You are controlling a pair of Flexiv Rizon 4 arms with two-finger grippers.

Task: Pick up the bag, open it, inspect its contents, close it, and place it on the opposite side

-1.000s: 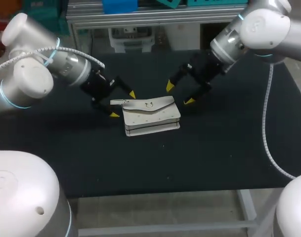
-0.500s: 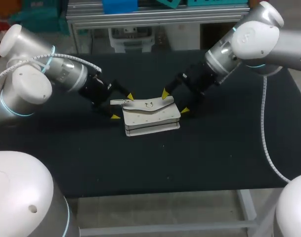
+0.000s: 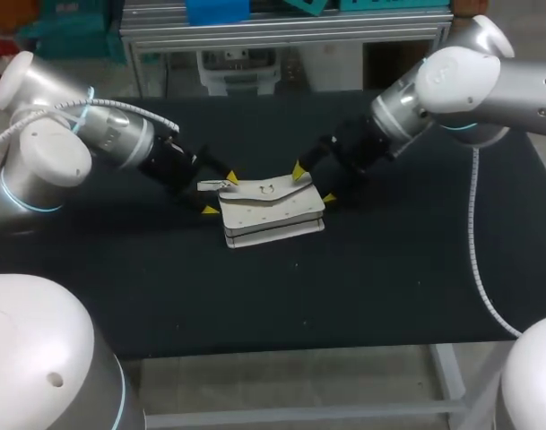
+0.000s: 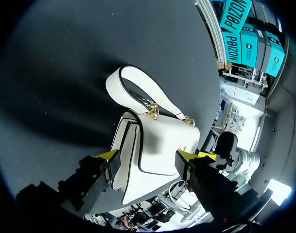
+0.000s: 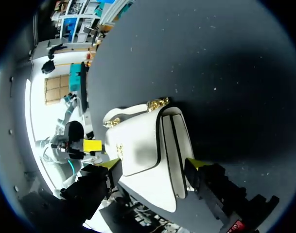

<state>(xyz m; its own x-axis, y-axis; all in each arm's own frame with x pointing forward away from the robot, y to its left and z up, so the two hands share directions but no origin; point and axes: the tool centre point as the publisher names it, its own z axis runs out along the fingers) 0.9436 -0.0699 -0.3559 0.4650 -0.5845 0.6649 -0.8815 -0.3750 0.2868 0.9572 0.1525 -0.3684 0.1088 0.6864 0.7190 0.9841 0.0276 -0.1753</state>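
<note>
The bag [image 3: 273, 210] is a small, boxy, rectangular piece in smooth white leather-like material with dark-trimmed edges. It lies flat near the middle of the tabletop [image 3: 389, 269] with its flap [image 4: 165, 145] facing up. A small gold clasp [image 5: 119, 148] sits on the flap, and gold chain links join the body to a broad white strap [image 4: 113, 80], which loops out past the bag's left end. The tabletop is matte black, faintly speckled with pale flecks. The left pincer [image 3: 219, 193] is spread wide at the bag's left end, one yellow tip on each side of it; whether the tips press the leather cannot be made out. The right pincer [image 3: 314, 184] mirrors it at the bag's right end — equally wide, its tips either side of that end.
</note>
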